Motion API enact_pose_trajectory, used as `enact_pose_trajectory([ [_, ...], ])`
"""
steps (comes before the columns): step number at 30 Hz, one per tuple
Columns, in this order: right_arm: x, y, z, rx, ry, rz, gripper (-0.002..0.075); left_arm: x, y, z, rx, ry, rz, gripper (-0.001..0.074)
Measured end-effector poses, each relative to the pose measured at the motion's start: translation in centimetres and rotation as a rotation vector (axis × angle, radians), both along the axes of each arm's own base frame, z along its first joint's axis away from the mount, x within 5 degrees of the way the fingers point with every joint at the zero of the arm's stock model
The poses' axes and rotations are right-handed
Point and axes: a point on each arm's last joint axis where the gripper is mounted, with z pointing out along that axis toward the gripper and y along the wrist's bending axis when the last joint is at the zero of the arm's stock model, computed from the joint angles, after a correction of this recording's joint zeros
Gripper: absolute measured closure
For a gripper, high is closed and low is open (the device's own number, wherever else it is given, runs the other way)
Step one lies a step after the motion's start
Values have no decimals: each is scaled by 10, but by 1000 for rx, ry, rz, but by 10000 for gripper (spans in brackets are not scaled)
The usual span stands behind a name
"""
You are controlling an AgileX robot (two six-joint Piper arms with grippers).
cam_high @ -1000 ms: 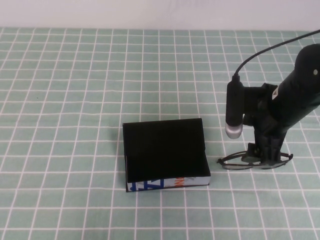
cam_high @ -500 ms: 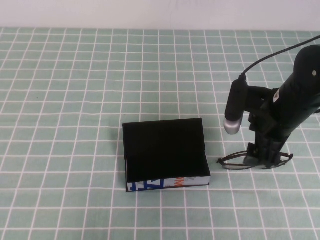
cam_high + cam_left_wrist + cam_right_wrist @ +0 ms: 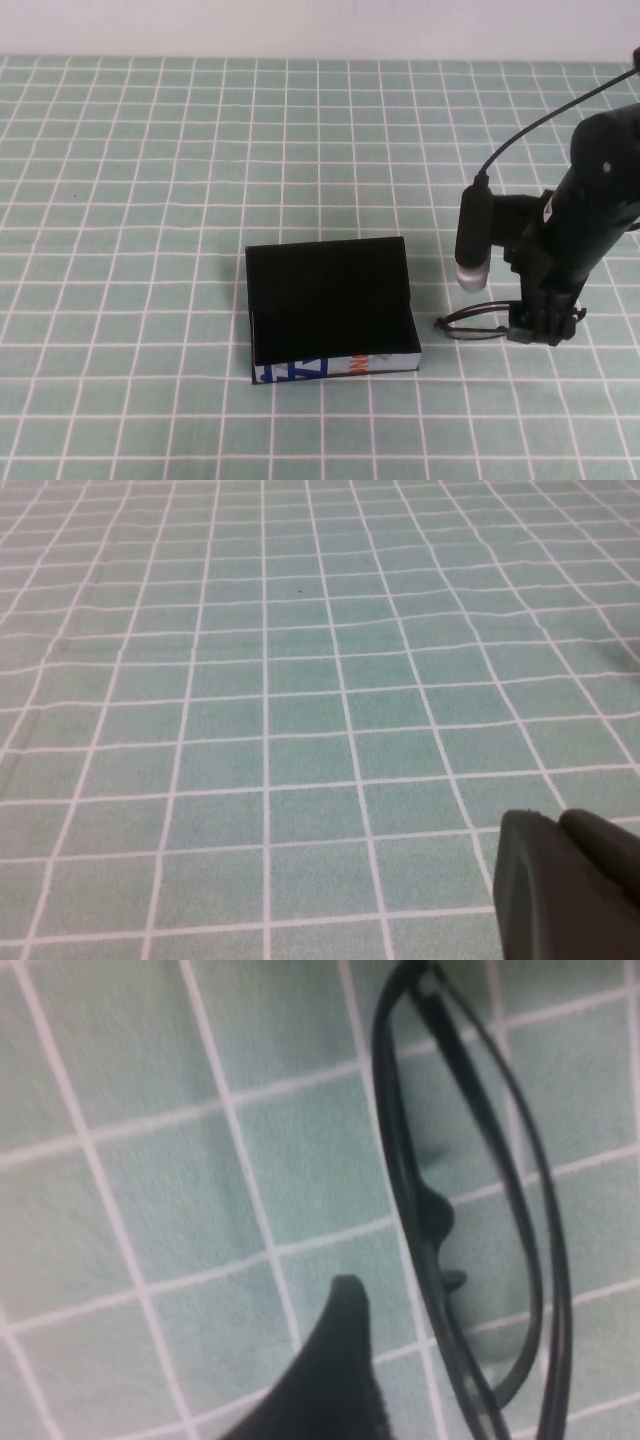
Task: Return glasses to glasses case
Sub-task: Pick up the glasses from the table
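Shifting rightward since earlier, right pincer (image 3: 538, 328) over glasses (image 3: 480, 324), grip unclear, left pincer (image 3: 565, 885) unseen overhead, case (image 3: 330, 308) unmoved

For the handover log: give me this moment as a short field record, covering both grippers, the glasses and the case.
glasses: folded, flat on the checked tablecloth, to the right of the case, apart from it
glasses case: lid open, black inside, nothing seen in it
right gripper: coming down above the glasses, one finger beside the frame in its wrist view; grip not confirmed
left gripper: only its dark tip shows in the left wrist view, above bare cloth
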Motion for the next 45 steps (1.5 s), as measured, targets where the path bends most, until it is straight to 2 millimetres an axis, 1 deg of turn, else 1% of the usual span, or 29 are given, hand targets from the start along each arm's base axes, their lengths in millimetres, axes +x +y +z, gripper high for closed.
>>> enact_pose_trajectory([
  [3,3,-1,-6,-27,0,14,104,0,0,0,0,0,7,737],
  [11,6,0,-6,-25,-34,21,104,0,0,0,0,0,7,737],
  [20,12,2,-30,-48,25,26,104,0,0,0,0,0,7,737],
  [27,15,3,-41,-55,40,29,116,0,0,0,0,0,7,737],
  [29,16,3,-43,-56,42,29,148,0,0,0,0,0,7,737],
  [35,16,3,-43,-56,40,29,318,0,0,0,0,0,7,737],
  [38,16,3,-43,-57,44,29,381,0,0,0,0,0,7,737],
  [41,15,3,-43,-60,52,29,410,0,0,0,0,0,7,737],
  [45,15,3,-43,-61,55,29,420,0,0,0,0,0,7,737],
])
